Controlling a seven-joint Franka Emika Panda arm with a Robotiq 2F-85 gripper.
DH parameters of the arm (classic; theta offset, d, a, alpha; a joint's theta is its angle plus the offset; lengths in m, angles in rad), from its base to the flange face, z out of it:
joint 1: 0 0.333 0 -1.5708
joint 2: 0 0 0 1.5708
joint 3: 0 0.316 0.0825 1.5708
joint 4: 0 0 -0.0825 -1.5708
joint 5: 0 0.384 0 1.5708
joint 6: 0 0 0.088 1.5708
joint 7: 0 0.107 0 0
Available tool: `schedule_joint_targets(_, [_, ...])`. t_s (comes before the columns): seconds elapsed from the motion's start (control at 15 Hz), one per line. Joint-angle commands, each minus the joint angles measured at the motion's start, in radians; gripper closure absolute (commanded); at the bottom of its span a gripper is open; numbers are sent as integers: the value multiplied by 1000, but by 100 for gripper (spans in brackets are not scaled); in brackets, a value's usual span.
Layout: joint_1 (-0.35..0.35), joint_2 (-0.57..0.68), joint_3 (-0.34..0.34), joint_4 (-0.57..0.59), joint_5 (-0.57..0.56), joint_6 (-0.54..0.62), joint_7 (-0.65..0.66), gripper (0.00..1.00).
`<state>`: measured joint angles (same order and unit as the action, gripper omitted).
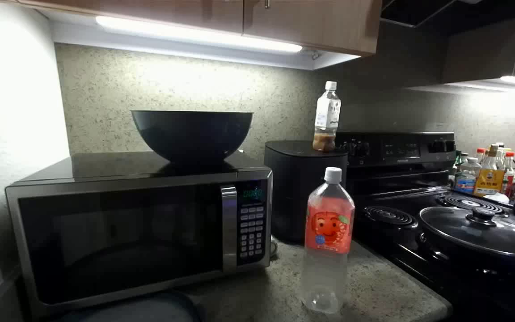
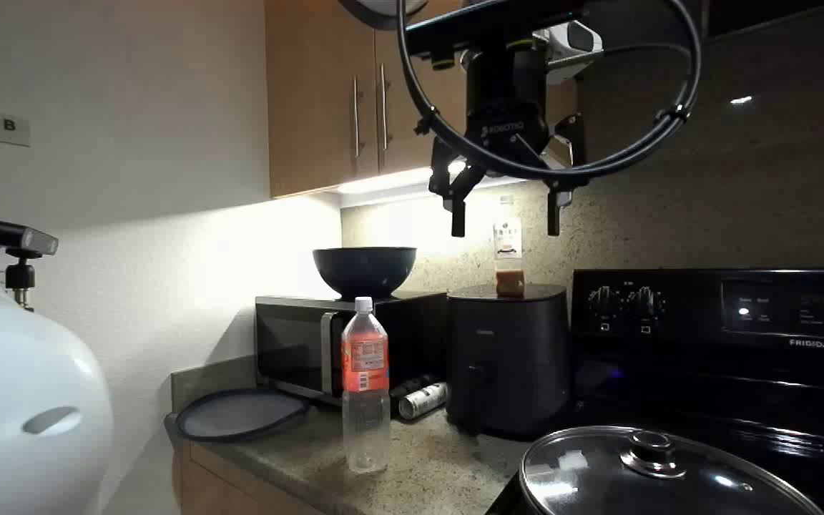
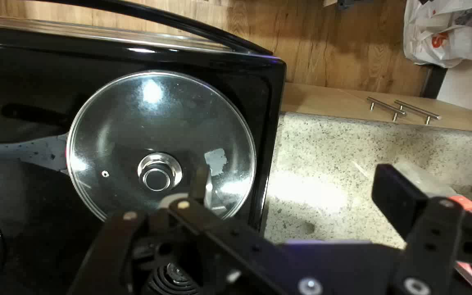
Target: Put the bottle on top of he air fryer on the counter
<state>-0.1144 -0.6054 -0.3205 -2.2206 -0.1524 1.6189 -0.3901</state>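
"Where's the bottle (image 1: 327, 112)?"

"Upright on top of the fryer (image 2: 508, 386), in both exterior views. White cap up, amber-brown in its lower part, and its base close to the fryer's rim."

"And the fryer?"

"On the counter (image 1: 382, 286), near the stove-side edge."

"How's the gripper (image 2: 506, 224)?"

"Hanging with its two fingers (image 2: 458, 220) spread wide, tips down. In an exterior view they seem to frame the bottle, but in the wrist view one shows against the lid (image 3: 162, 123) of a pan (image 1: 456, 260) and the other against the counter, and the bottle stands clear of them."

"Isn't there a second bottle?"

"The tall bottle (image 1: 329, 228), yes, with a red label. It stands on the counter near the front edge, well apart from the fryer."

"And the microwave (image 1: 123, 241)?"

"At the back corner by the wall, with a black bowl (image 1: 192, 134) on top."

"What's lying down?"

"A disc (image 2: 240, 418) lies flat at the front corner by the wall, and a can (image 2: 423, 402) lies on its side just beside the fryer."

"Past the stove-side edge?"

"The stove (image 3: 35, 69), with that pan near its front corner, the lid on it."

"And past the front edge?"

"Two cabinet handles (image 3: 418, 109), then a white bag (image 3: 449, 32) farther out, in the wrist view."
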Motion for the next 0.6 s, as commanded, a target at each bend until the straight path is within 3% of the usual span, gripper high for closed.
schedule_joint_targets(0.0, [-9,3,7,2,4,-1,-4,0])
schedule_joint_targets(0.53, [-5,10,5,8,9,-7,-9,0])
